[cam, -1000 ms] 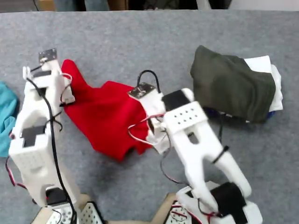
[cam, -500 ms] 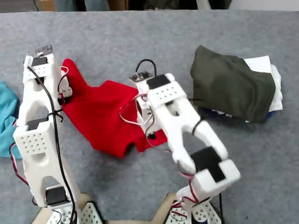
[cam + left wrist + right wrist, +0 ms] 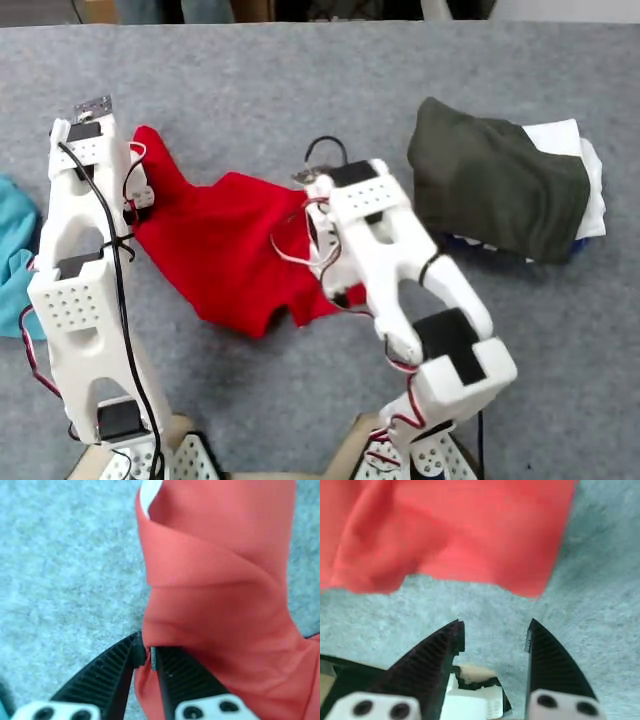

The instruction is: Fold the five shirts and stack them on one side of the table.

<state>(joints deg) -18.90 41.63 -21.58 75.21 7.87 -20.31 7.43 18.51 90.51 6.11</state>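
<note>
Grip comes first: the left end effector (image 3: 148, 656) is pinched tight on a bunched edge of the red shirt (image 3: 230, 250), while the right end effector (image 3: 495, 630) hangs half open with nothing in it, just off the shirt's edge. To fold cleanly, I judge, the right one should bite a corner fully before both draw the crumpled cloth flat. Around them lies the grey felt-like counter (image 3: 300, 80), a dark green shirt (image 3: 500, 185) topping a stack to the right, a teal shirt (image 3: 12, 250) at the left edge; the room beyond is too cropped to read.
</note>
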